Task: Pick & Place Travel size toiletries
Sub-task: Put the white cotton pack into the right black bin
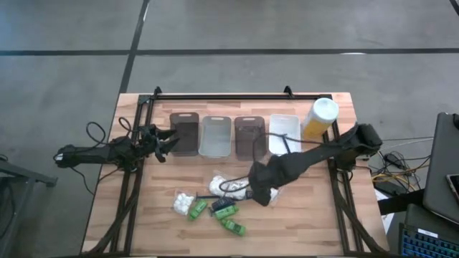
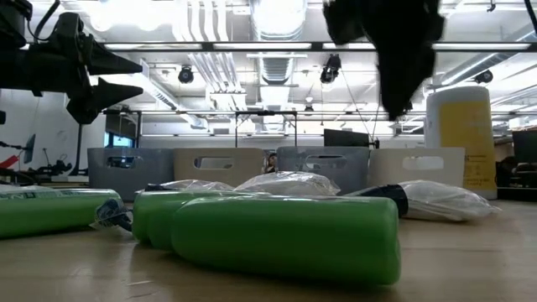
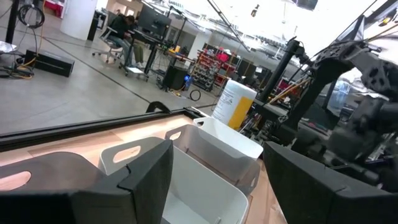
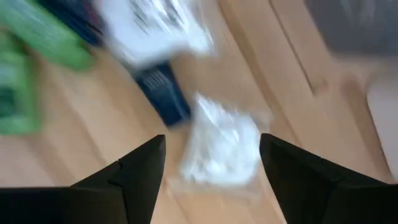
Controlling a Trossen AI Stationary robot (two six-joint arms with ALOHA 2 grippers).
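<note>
The travel size toiletries lie in a loose heap on the wooden table near its front middle. It holds green little bottles (image 1: 233,227) (image 2: 285,237), white crinkly packets (image 1: 183,202) (image 4: 221,146) and a small dark tube (image 4: 163,93). My right gripper (image 1: 259,188) (image 4: 211,168) hangs open above the heap's right end, pointing down. One white packet shows on the table below the gap between its fingers, which are clear of it. My left gripper (image 1: 168,142) (image 3: 217,180) waits open and level at the table's left, by the row of trays.
Several trays stand in a row along the back: dark (image 1: 184,133), clear (image 1: 216,136), dark (image 1: 249,136), white (image 1: 284,134). A tall yellow cylinder with a white cap (image 1: 319,118) stands at the row's right end. Black frame rails (image 1: 129,193) run along the table's sides.
</note>
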